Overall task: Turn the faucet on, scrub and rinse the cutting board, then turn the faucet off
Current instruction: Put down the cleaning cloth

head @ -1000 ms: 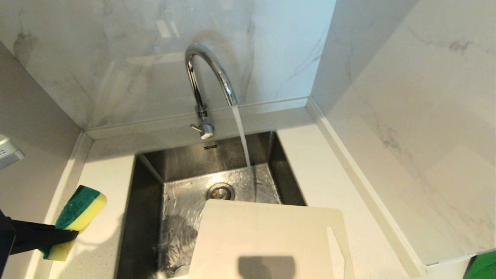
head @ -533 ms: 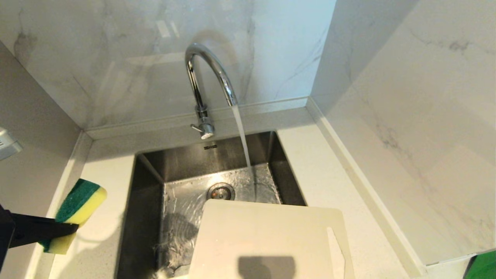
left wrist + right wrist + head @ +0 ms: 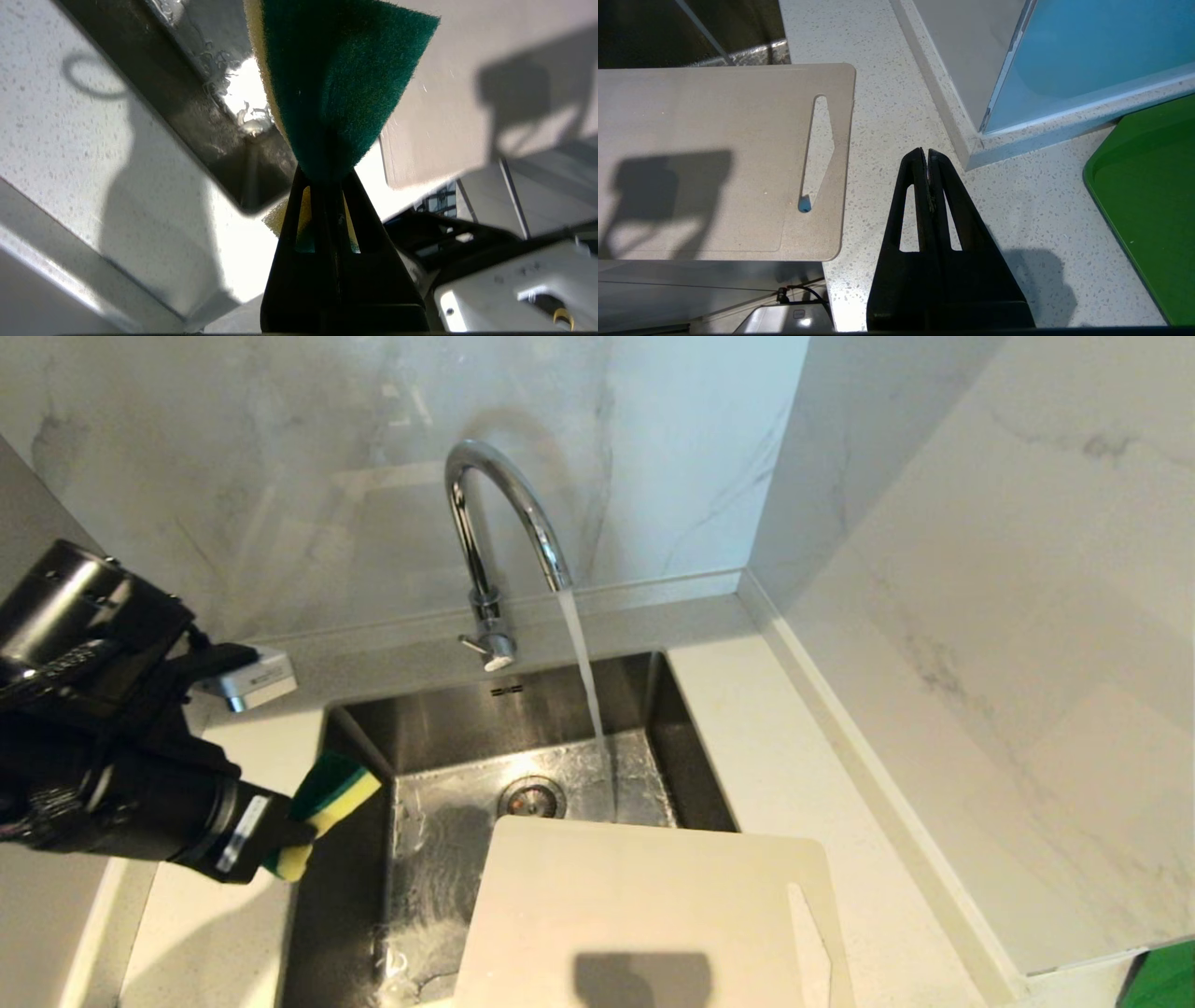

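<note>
Water (image 3: 583, 663) runs from the chrome faucet (image 3: 504, 523) into the sink, landing just beyond the cutting board. The cream cutting board (image 3: 644, 896) lies across the sink's near right part, its slot handle on the right; it also shows as the cutting board (image 3: 714, 154). My left gripper (image 3: 289, 835) is shut on a green-and-yellow sponge (image 3: 331, 793) over the sink's left rim, left of the board and apart from it. In the left wrist view the sponge (image 3: 336, 79) sticks out past the left gripper (image 3: 325, 175). My right gripper (image 3: 924, 156) is shut and empty above the counter, right of the board.
The steel sink (image 3: 355, 859) is wet, with a drain (image 3: 532, 796) in the middle. The faucet's small lever (image 3: 490, 653) sits at its base. Marble walls close in behind and on the right. A green tray (image 3: 1148, 196) lies on the counter at the far right.
My left arm has swung in from the left edge toward the sink, carrying the sponge from above the left counter to the sink's left rim. Water keeps running; the board has not moved.
</note>
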You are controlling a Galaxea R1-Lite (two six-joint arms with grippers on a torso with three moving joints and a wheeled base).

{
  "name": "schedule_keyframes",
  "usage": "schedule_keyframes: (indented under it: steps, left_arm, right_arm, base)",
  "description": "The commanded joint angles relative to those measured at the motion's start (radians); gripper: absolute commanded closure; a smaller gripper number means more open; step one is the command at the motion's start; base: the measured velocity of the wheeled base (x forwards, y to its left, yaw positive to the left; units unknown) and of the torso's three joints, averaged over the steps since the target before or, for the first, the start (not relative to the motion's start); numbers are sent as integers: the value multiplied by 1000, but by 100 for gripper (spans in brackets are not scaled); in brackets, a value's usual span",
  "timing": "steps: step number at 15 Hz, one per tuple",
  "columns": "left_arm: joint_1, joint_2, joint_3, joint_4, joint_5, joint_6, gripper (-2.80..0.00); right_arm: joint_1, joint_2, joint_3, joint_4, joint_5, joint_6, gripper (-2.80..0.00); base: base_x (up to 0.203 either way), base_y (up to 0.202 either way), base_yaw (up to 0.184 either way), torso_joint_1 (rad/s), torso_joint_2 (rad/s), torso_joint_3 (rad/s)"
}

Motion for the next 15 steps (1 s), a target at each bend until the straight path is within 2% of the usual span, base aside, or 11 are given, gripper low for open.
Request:
schedule_keyframes:
  steps: [1, 3, 7, 10, 13, 15]
  left_arm:
    - [71, 195, -108, 26, 2, -8, 0]
    - [185, 258, -168, 61, -13, -16, 0]
    - [426, 361, -212, 72, -74, -48, 0]
    - [555, 435, -269, 70, -86, -51, 0]
    - [616, 481, -272, 69, -89, -52, 0]
    - [623, 495, -272, 55, -102, -51, 0]
  right_arm:
    - [0, 0, 0, 0, 0, 0, 0]
    - [0, 0, 0, 0, 0, 1, 0]
    - [0, 0, 0, 0, 0, 0, 0]
    - [0, 0, 0, 0, 0, 0, 0]
    - [0, 0, 0, 0, 0, 0, 0]
    - [0, 0, 0, 0, 0, 0, 0]
  base:
    - [0, 0, 0, 0, 0, 0]
    - [0, 0, 0, 0, 0, 0]
    - [0, 0, 0, 0, 0, 0]
    - [0, 0, 0, 0, 0, 0]
    - [0, 0, 0, 0, 0, 0]
    - [0, 0, 0, 0, 0, 0]
